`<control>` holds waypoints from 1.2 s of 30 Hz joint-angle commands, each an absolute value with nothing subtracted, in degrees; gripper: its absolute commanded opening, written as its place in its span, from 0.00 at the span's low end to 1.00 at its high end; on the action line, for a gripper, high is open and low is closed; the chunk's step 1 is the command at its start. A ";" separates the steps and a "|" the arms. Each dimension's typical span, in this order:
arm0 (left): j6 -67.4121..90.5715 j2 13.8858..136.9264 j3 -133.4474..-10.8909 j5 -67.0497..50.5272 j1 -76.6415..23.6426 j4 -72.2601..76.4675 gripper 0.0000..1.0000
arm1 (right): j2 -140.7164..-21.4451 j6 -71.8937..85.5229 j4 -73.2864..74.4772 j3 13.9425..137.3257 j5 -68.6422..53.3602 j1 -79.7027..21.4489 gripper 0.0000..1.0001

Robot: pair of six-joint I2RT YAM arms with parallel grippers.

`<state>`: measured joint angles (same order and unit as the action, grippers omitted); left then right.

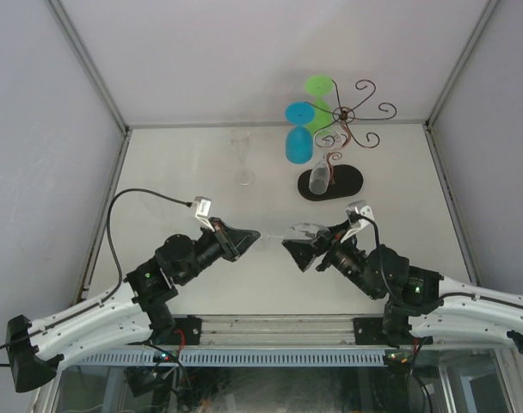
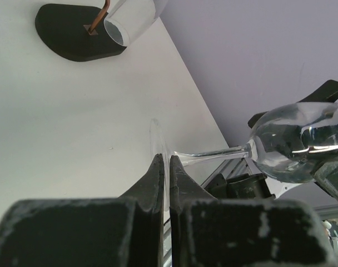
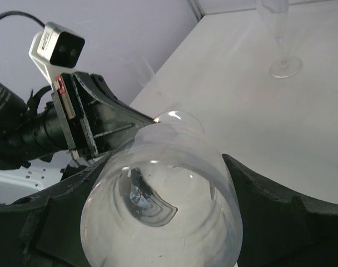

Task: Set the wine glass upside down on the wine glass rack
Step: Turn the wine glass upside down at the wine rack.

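Wine glass point(image 1: 283, 232): clear, lying roughly horizontal in the air between the two arms, well short of the wine glass rack point(image 1: 347, 116).

- Foot end: the left gripper point(image 2: 164, 167) has its jaws pressed almost together, pinching the thin foot disc at its edge. The stem runs straight out from the fingertips.
- Bowl end: the bowl sits between the jaws of the right gripper point(image 1: 298, 243), mouth toward the wrist. The jaws are spread wide around it and appear to touch it on both sides.
- Beyond the right jaws: the rack's black base point(image 2: 74, 33) and a clear glass point(image 1: 319, 176) hung low beside the rack stem. A blue glass point(image 1: 298, 138) and a green glass point(image 1: 319, 95) hang from the upper arms. A flute point(image 1: 243, 155) stands ahead of the left jaws.

Risks, as judged:
1. The glass is held at both ends, so any mismatch between the arms bends the stem, which could snap or lose the foot.
2. If the left jaws release while the bowl grip is loose, the smooth, rounded bowl may slip or roll.
3. The rack is crowded, so the carried glass could knock the hanging glasses on approach.
4. The foot must slide into a free wire curl. A miss could tip the rack or drop the glass.
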<state>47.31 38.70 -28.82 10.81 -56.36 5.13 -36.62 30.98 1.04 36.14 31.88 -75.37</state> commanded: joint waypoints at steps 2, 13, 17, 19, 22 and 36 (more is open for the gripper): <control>43.77 37.52 -29.93 12.82 -55.98 5.89 0.00 | -34.89 33.03 3.36 36.66 28.77 -75.41 0.74; 43.64 37.47 -29.64 12.77 -55.99 6.07 0.00 | -34.95 32.22 3.00 36.78 26.57 -75.41 0.90; 42.80 37.06 -29.91 13.16 -55.96 4.94 0.00 | -33.91 32.45 5.47 36.74 26.91 -75.32 0.96; 42.21 36.58 -30.28 13.47 -55.99 4.17 0.00 | -33.42 32.77 6.98 36.74 27.12 -75.17 0.98; 41.16 35.62 -30.96 13.90 -55.99 2.82 0.00 | -32.73 33.02 8.82 36.74 27.39 -75.15 1.00; 27.35 31.64 -35.76 18.09 -55.85 -9.20 0.00 | -30.39 29.29 20.77 40.78 24.27 -71.88 0.99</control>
<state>34.04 33.65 -29.26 15.03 -56.18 -7.25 -29.52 31.46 15.49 36.51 26.35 -73.43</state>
